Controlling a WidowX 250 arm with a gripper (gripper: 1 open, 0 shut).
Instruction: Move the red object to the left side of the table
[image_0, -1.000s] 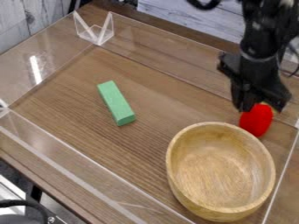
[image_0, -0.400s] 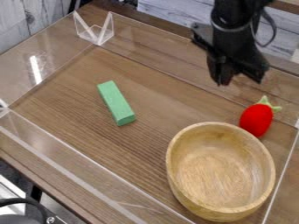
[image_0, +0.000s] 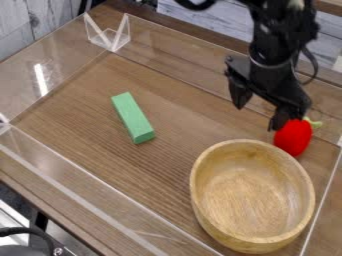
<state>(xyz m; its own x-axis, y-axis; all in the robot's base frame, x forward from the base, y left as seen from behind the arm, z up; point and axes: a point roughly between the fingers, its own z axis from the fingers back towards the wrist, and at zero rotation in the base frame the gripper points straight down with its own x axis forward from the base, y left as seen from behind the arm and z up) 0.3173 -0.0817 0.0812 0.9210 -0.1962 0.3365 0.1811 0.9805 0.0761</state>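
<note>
The desk (image_0: 201, 95) is a brown wood-grain top fenced with low clear acrylic walls, and most of its surface lies bare. The round wooden bowl (image_0: 254, 195) sits near the right end of the front edge, empty as far as can be seen. The black arm comes in from the back right corner, and its gripper (image_0: 265, 115) points steeply down with the jaws released and spread wide, grasping nothing. A green rectangular block (image_0: 132, 117) lies flat toward the left of the desk's middle, well apart from everything else. The red object (image_0: 295, 136), a small rounded toy fruit with a yellow-green stem tip, rests on the desk close to the right edge, just behind the bowl's rim and just beside the lower right of the jaws; whether a fingertip touches it cannot be told.

Judging by this layout, the task is at its opening step: the fruit is on the wrong side and has not been picked up. The next move calls for shifting the spread jaws slightly toward the right edge so they straddle the fruit, lowering them, then clenching on it. The bowl's rim is close, so the descent likely needs care. After that comes a carry across toward the left edge, past the green block.
</note>
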